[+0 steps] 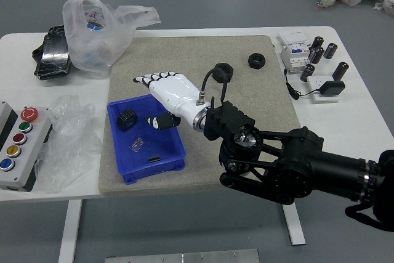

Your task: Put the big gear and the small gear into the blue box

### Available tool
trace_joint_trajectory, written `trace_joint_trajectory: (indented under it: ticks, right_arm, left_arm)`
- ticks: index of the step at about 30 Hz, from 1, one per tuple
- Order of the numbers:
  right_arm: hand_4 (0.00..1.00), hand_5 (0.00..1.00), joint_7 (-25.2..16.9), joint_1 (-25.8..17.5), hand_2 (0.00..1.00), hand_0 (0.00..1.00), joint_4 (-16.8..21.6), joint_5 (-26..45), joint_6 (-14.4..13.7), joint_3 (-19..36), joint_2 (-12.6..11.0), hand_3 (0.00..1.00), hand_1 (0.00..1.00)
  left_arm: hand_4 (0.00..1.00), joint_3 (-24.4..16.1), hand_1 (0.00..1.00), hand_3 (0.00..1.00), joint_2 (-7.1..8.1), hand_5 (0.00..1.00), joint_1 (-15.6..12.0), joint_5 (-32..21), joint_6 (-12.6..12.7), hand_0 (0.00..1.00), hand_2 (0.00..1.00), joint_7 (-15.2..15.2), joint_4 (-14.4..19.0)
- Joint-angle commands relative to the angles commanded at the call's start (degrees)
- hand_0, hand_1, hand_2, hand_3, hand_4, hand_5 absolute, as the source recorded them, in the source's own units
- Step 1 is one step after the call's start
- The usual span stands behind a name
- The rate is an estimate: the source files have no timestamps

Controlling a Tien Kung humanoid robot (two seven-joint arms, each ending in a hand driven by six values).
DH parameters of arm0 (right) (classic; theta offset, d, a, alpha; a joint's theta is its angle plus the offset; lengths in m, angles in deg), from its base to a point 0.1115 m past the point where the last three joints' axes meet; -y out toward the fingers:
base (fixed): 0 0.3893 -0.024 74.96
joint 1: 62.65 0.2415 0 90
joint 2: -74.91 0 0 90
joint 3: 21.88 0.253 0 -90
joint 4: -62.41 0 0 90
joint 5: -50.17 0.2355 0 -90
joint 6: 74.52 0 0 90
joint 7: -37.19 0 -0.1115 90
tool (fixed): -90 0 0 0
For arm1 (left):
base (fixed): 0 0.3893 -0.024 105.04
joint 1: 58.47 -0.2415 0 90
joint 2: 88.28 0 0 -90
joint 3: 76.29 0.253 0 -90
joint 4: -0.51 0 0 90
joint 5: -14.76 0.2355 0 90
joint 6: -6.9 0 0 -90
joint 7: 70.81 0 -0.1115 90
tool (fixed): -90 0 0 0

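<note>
Black gear (127, 119) in blue box (127, 158), apart from right hand (173, 95), near its thumb tip, fingers spread wide

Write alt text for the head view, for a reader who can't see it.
The right robot hand, open and empty, reaches over a blue box holding a black gear in its far left part. Two black nut-shaped parts lie beyond the box to the right on the gray mat; a plastic bag and button panel are at left.

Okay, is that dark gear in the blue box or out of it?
In: the gear sits inside the blue box, within its walls.
</note>
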Motion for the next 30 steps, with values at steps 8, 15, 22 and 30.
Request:
trace_joint_trajectory:
  ticks: [8, 15, 22, 30]
  right_arm:
    - [0.772, 0.310, -2.6, -4.4, 0.889, 0.852, 1.3, 2.8, -3.6, 8.6, -3.8, 0.877, 0.897]
    - [0.767, 0.318, -8.4, -12.7, 0.853, 0.829, 2.6, 9.6, -8.3, 19.0, -8.8, 0.841, 0.870]
    - [0.762, 0.334, -16.8, -21.4, 0.801, 0.787, 5.4, 18.3, -11.1, 29.5, -12.5, 0.803, 0.819]
    - [0.776, 0.411, -31.3, -31.7, 0.745, 0.745, 5.2, 35.4, -4.9, 39.9, -12.5, 0.716, 0.747]
  left_arm:
    - [0.658, 0.4, 0.615, 0.647, -0.15, 0.161, -0.2, -0.5, 0.1, 0.644, 0.571, 0.2, -0.1]
    - [0.658, 0.9, 0.614, 0.646, -0.33, 0.160, -0.4, -1.3, 0.3, 0.644, 0.571, 0.5, -0.1]
    - [0.658, 0.9, 0.616, 0.647, -0.32, 0.160, -0.6, -1.3, 0.3, 0.644, 0.571, 0.6, -0.2]
    - [0.657, 1.1, 0.596, 0.647, -0.60, 0.161, -1.1, -1.8, 0.5, 0.644, 0.568, 0.7, -0.3]
